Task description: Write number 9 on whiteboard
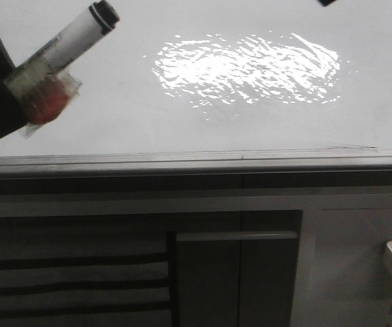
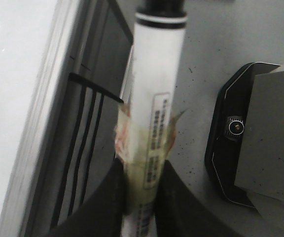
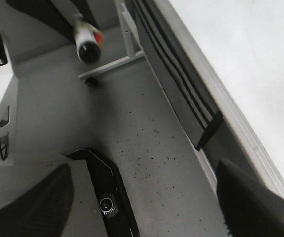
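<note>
Clamped in the left claw (image 2: 141,190) is a white marker (image 2: 158,98), its taped barrel being gripped between both dark fingers (image 2: 113,197). In the front view the marker (image 1: 70,41) is being held at the upper left, tilted, its black cap off the whiteboard (image 1: 250,129), which is lying just beside the claw and is being lit by a rippled glare patch. No stroke can be made out on it. The right claw (image 3: 142,207) is being held wide open with nothing between its fingers, near the whiteboard's grey ledge (image 3: 240,123).
</note>
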